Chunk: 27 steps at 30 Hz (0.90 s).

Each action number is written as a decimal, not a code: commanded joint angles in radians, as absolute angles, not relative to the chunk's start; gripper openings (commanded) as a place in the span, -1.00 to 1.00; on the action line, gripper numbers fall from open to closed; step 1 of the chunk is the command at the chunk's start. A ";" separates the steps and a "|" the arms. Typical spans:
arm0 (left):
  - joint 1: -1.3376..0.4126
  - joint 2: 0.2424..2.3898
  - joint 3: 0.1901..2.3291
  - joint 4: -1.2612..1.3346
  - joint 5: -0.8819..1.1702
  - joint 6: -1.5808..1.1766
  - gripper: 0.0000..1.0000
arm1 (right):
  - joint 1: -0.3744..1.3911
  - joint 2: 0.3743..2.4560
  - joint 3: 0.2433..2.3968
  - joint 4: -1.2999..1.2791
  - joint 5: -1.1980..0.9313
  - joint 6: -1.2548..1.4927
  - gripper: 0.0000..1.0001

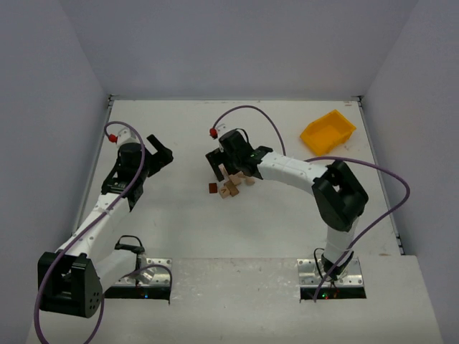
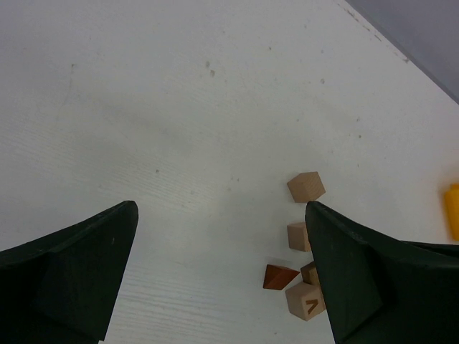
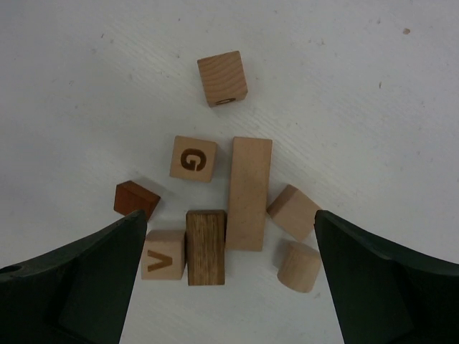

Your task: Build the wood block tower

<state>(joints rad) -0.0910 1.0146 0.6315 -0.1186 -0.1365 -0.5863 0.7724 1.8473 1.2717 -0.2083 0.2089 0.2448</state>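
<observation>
Between the wide-apart jaws at the lower corners, a G cube, V cube, long pale oblong and reddish-brown block lie on the desk

Pale wooden blocks and one reddish-brown block lie scattered, unstacked.

A white table fills the middle of the room. Three plain grey walls stand around it: the far wall, the left wall and the right wall. A thin dark line runs where the table meets the walls. At the near edge lies a paler strip. Up close, the table top shows fine lines and a few small dark spots. The light is soft and even, with faint shadows.
</observation>
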 commanded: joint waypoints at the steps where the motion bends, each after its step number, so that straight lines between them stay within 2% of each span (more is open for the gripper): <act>1: -0.094 1.017 0.629 -0.038 -0.106 -0.603 1.00 | 0.816 1.923 1.385 -0.199 0.313 0.229 0.97; 4: -0.092 1.031 0.633 -0.034 -0.089 -0.601 1.00 | 0.821 1.993 1.463 -0.218 0.292 0.239 0.93; 12: -0.094 1.022 0.629 -0.035 -0.104 -0.606 1.00 | 0.822 2.103 1.561 -0.289 0.322 0.309 0.57; 16: -0.094 1.023 0.627 -0.035 -0.104 -0.607 1.00 | 0.824 2.133 1.574 -0.302 0.341 0.330 0.30; 27: -0.094 1.027 0.628 -0.035 -0.102 -0.607 1.00 | 0.831 2.165 1.570 -0.309 0.328 0.360 0.08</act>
<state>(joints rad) -0.0910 1.0344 0.6270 -0.0856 -0.1078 -0.6009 0.8227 2.1692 1.5295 -0.3230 0.3092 0.3318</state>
